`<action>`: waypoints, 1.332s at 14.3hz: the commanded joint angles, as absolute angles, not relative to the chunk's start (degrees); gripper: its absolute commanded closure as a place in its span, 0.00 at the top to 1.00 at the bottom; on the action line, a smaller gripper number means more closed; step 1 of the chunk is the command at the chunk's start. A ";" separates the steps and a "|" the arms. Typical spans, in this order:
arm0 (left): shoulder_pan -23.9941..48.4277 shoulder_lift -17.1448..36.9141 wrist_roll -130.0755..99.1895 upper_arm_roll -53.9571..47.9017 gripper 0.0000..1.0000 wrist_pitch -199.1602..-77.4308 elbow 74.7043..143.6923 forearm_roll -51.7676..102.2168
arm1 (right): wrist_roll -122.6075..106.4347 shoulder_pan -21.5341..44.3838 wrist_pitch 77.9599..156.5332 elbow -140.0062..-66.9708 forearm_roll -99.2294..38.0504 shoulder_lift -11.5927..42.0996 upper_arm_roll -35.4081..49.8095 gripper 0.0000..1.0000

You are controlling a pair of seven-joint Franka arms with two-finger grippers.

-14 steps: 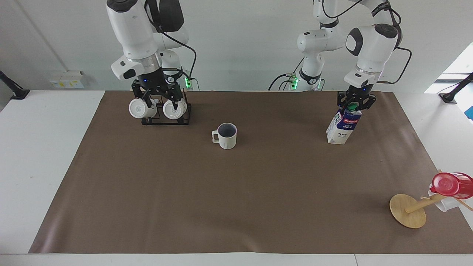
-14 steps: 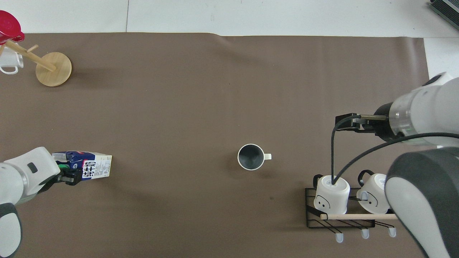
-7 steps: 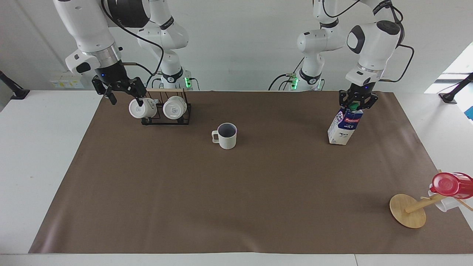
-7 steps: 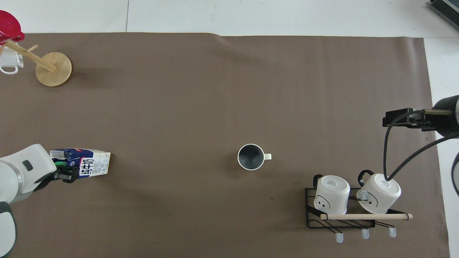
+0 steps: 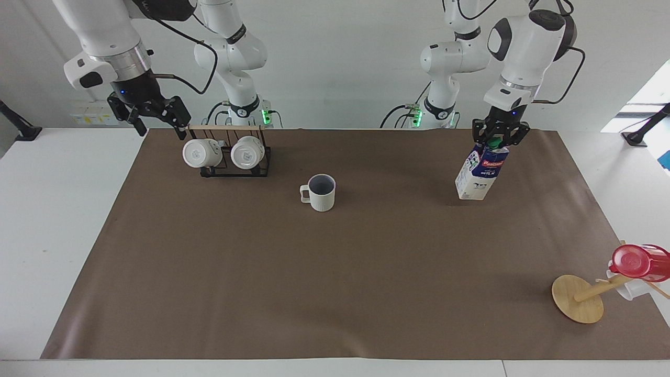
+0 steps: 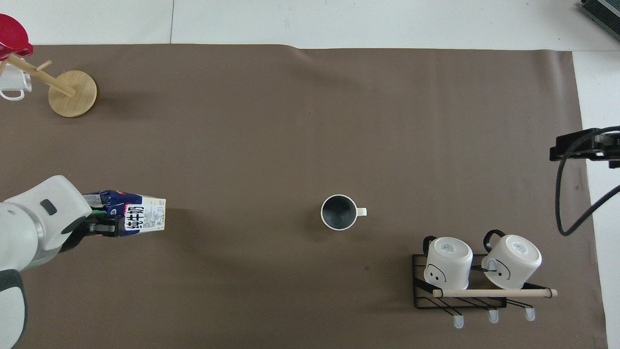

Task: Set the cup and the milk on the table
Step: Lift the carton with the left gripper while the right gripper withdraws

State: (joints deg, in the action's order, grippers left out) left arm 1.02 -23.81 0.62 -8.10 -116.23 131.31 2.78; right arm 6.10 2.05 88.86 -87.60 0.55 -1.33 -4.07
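The cream ribbed cup (image 5: 322,192) (image 6: 339,212) stands upright on the brown sheet of the table (image 5: 335,272) (image 6: 290,121), near its middle, handle toward the right arm's end. The blue-and-white milk (image 5: 480,173) (image 6: 140,219) hangs tilted toward the left arm's end of the table, with my left gripper (image 5: 500,138) (image 6: 102,226) shut on its green cap. Its base is clear of the sheet. My right gripper (image 5: 161,131) (image 6: 562,148) is open and holds nothing, raised over the sheet's edge at the right arm's end, beside the mug rack.
A black wire rack (image 5: 234,166) (image 6: 421,300) holding two white mugs sits near the robots at the right arm's end. An upright wooden stand (image 5: 578,298) (image 6: 72,87) with a red cup (image 5: 636,262) (image 6: 12,36) stands farthest from the robots at the left arm's end.
The right gripper has risen off the rack and swung out toward the right arm's end of the table. The left gripper has carried the milk a little toward the cup.
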 commanded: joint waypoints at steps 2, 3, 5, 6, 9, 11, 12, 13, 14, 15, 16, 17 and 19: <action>4.22 -19.87 -12.97 -13.68 0.50 -110.40 123.85 1.67 | 2.81 1.41 87.37 -86.12 1.32 -1.66 -3.34 1.00; 4.31 -19.34 -15.88 -15.54 0.50 -109.78 122.45 1.67 | 2.81 1.41 87.54 -87.44 1.32 -2.45 -3.34 1.00; 4.31 -17.58 -19.32 -18.18 0.50 -109.51 120.85 1.67 | 2.73 1.41 87.45 -88.07 1.23 -2.90 -3.43 1.00; 4.39 -17.23 -21.60 -19.50 0.50 -110.29 120.85 1.67 | 2.64 1.32 87.10 -88.15 1.32 -2.99 -3.34 1.00; 4.39 -12.24 -31.26 -25.65 0.50 -111.79 117.87 1.50 | 1.67 1.32 83.32 -87.19 2.63 -2.64 -3.34 1.00; 4.66 -9.24 -36.19 -28.47 0.50 -114.24 117.07 -1.74 | -0.08 1.32 83.14 -87.19 2.99 -2.72 -3.25 1.00; 5.35 -8.45 -36.73 -28.48 0.50 -116.17 117.33 -2.02 | 0.09 1.41 83.41 -87.62 2.90 -2.99 -3.25 1.00; 5.80 -7.57 -36.74 -28.48 0.50 -117.76 117.51 -2.11 | 0.17 1.41 83.58 -88.24 2.90 -3.34 -3.34 1.00; 5.89 -6.86 -36.83 -28.48 0.50 -118.82 117.60 -2.28 | 0.26 1.41 83.67 -88.68 2.73 -3.60 -3.25 1.00; 5.89 -6.51 -37.00 -28.48 0.50 -119.61 117.68 -2.29 | 0.52 1.41 83.67 -88.94 2.20 -3.69 -3.25 1.00; 6.15 -5.72 -37.35 -28.48 0.50 -120.58 117.86 -2.37 | 0.53 1.49 83.58 -89.03 2.11 -3.78 -3.25 1.00; 7.28 -5.02 -38.48 -28.39 0.50 -121.46 117.95 -2.63 | 0.53 1.49 83.41 -89.56 2.11 -3.95 -3.25 1.00; 10.18 -2.39 -43.39 -28.48 0.50 -122.16 117.69 -7.44 | 0.53 1.49 83.76 -91.05 2.11 -5.01 -3.25 1.00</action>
